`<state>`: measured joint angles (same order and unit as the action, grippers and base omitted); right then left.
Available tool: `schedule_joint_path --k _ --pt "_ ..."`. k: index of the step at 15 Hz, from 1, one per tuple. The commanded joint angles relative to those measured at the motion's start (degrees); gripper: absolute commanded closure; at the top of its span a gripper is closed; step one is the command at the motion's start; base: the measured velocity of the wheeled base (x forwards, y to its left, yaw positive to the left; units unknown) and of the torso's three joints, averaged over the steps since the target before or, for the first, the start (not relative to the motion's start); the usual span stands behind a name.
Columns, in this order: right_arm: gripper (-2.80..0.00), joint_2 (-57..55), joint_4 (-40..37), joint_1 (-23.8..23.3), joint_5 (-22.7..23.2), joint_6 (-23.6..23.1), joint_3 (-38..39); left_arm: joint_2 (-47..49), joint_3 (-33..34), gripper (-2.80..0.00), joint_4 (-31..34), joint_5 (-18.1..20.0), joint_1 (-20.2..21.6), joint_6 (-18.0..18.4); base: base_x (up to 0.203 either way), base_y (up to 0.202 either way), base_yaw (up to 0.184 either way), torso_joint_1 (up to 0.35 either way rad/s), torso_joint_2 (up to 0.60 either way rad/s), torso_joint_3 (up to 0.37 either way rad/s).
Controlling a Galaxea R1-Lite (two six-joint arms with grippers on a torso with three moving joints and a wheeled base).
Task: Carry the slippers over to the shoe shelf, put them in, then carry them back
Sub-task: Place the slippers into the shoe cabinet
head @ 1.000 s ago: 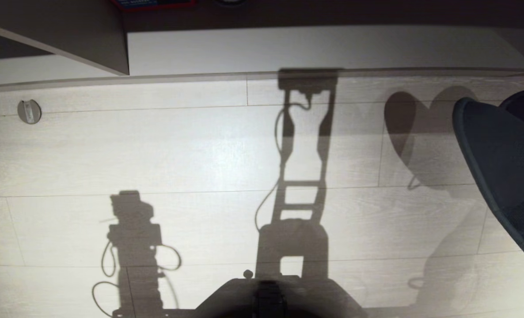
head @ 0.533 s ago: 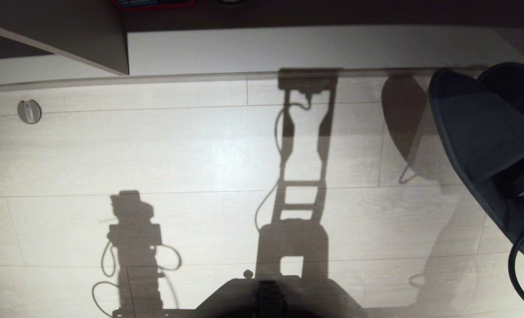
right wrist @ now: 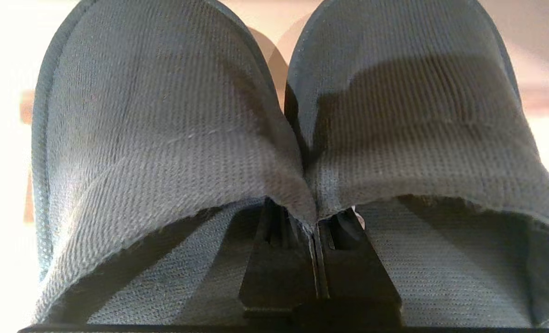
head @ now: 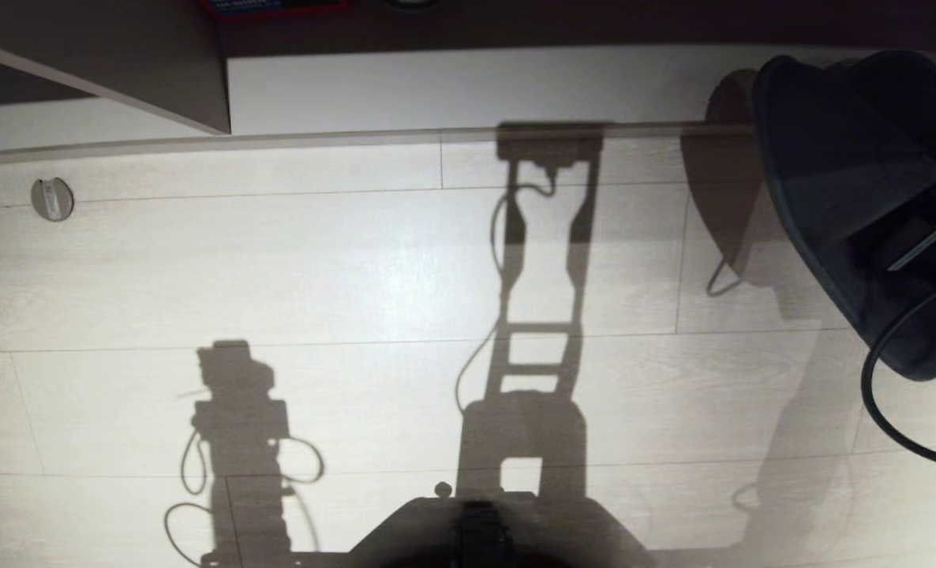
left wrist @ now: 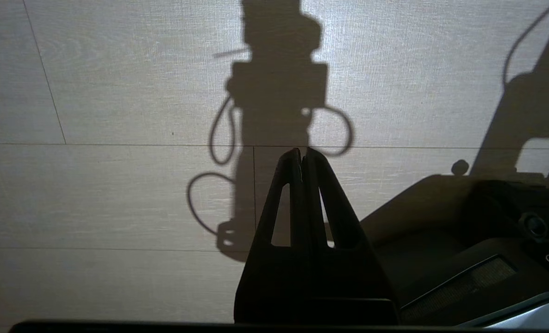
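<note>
The black slippers (head: 839, 197) hang together at the right of the head view, toes over the front lip (head: 357, 140) of the shoe shelf (head: 468, 87), whose pale bottom board runs across the top. In the right wrist view both slippers (right wrist: 163, 138) fill the picture side by side. My right gripper (right wrist: 314, 217) is shut on their two inner band edges, pinched together. My left gripper (left wrist: 302, 155) is shut on nothing, parked above the floor on the left.
A grey-beige upright panel (head: 121, 63) bounds the shelf bay on the left. A round metal floor fitting (head: 52, 199) lies at far left. The right arm's cable (head: 886, 410) loops below the slippers. My base (head: 476, 528) shows at the bottom centre.
The right arm has carried the slippers forward toward the shelf; they came further into view and now reach its front lip. The left arm and the camera have stayed still.
</note>
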<state>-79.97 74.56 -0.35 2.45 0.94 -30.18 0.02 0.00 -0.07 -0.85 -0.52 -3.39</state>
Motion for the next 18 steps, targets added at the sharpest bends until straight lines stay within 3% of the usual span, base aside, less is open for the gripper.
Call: schedule_joint_path --k 1,5,13,18 --pt "0.0 -3.8 0.7 0.0 0.0 0.0 -4.9 0.0 0.0 0.0 0.0 0.0 0.0 0.0 0.0 0.0 0.0 0.0 0.0 0.0" --pt "0.0 -6.8 0.9 0.0 0.0 -0.1 -9.4 0.0 0.0 0.0 0.0 0.0 0.0 0.0 0.0 0.0 0.0 0.0 0.0 0.0" --pt "0.0 -15.2 0.6 1.5 0.2 -0.6 -26.3 0.0 0.0 0.0 0.0 0.0 0.0 0.0 0.0 0.0 0.0 0.0 0.0 0.0" --pt "0.0 -17.4 0.6 1.5 0.1 -0.6 -29.2 0.0 0.0 0.0 0.0 0.0 0.0 0.0 0.0 0.0 0.0 0.0 0.0 0.0"
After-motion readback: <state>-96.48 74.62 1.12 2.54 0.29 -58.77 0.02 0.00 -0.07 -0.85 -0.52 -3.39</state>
